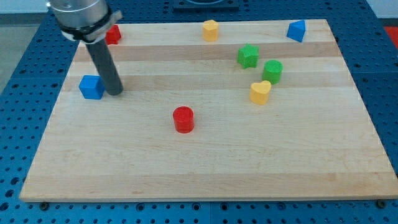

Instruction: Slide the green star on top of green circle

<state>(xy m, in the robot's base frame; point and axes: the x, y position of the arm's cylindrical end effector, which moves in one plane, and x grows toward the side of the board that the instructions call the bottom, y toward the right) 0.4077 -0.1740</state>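
My tip (115,93) beside blue cube (91,87), red block (112,34) half hidden

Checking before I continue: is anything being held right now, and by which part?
Nothing is held. My tip rests on the board just right of the blue cube, far from the green star.
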